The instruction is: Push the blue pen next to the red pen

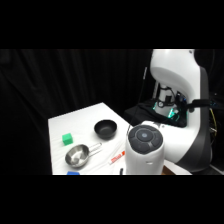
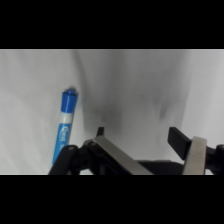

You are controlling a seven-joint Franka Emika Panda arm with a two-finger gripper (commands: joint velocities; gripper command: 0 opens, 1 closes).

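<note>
Jaws (image 2: 137, 135) are seen spread apart over bare tabletop (image 2: 135, 80), nothing between them. Blue pen (image 2: 63, 125) lies just beside them; red pen (image 1: 117, 158) is seen near the tabletop's front edge.

Glossy plastic blue pen (image 2: 63, 125), matt table (image 2: 135, 80)

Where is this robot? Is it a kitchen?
Probably a robot lab, not a kitchen: a white arm over a white table, black curtains behind, and only a bowl, a pan, pens and blocks.
</note>
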